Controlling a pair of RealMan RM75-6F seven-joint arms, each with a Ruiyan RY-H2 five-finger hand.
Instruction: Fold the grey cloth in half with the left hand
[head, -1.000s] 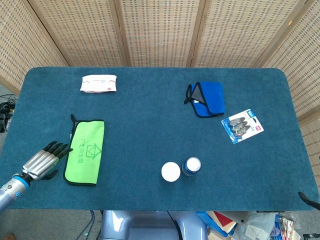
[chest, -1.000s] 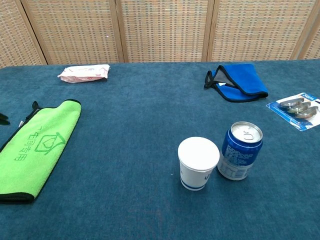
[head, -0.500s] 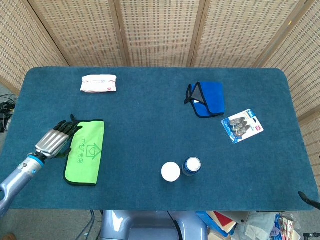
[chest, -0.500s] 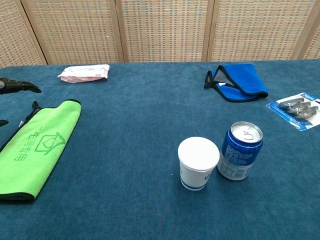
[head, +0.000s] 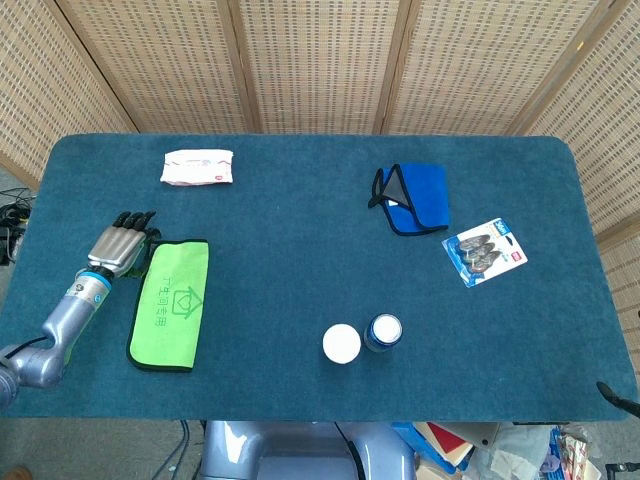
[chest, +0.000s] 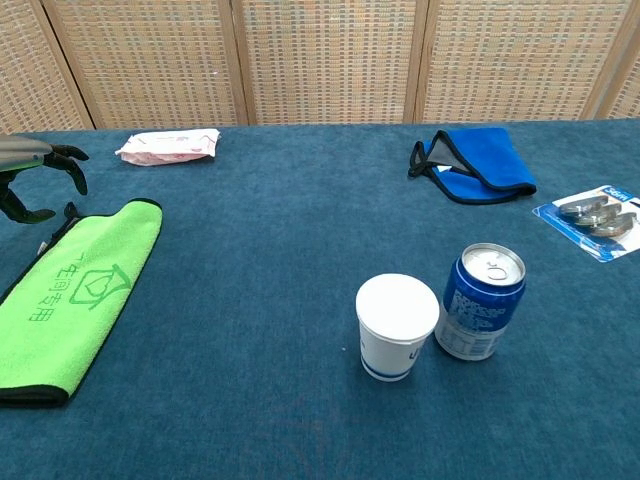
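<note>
Your task names a grey cloth, but the only grey fabric showing is the inner face of the folded blue cloth (head: 413, 198), lying far right on the table (head: 300, 250), well apart from your left hand (head: 122, 243). That hand hovers beside the far left corner of the green cloth (head: 170, 303), holding nothing, fingers apart and curved downward in the chest view. Your right hand just shows at the right edge of the head view. A white packet (head: 198, 167) lies at the far left. A white cup (chest: 396, 325) stands touching a blue can (chest: 480, 300) near the front edge, and a blister pack (head: 484, 251) lies at right.
</note>
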